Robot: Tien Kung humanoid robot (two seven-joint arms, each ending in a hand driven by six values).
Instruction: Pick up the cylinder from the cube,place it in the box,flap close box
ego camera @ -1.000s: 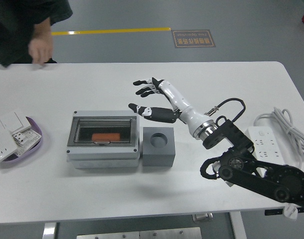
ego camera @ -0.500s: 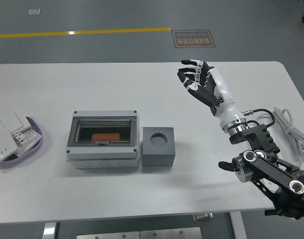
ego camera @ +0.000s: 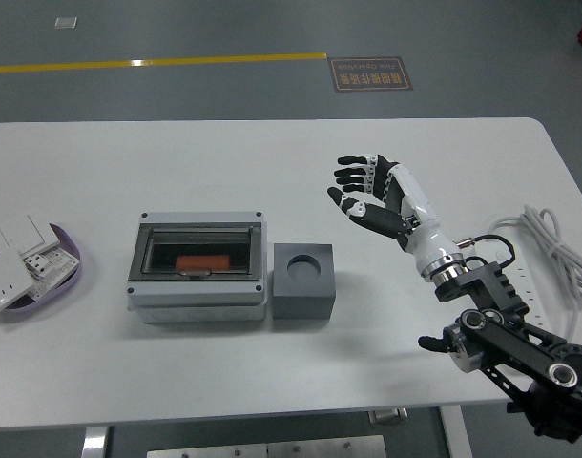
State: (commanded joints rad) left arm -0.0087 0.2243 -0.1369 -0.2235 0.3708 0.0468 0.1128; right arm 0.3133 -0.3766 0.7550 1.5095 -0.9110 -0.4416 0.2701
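Right hand (ego camera: 367, 196) hovers centre-right of the frame, fingers spread, holding nothing, well apart from the cube (ego camera: 304, 280); its socket looks empty; an orange piece, presumably the cylinder (ego camera: 201, 261), lies inside the box (ego camera: 198, 266) at centre-left, under its closed clear flap.

The cube (ego camera: 303, 280) sits just right of the box (ego camera: 199, 266).
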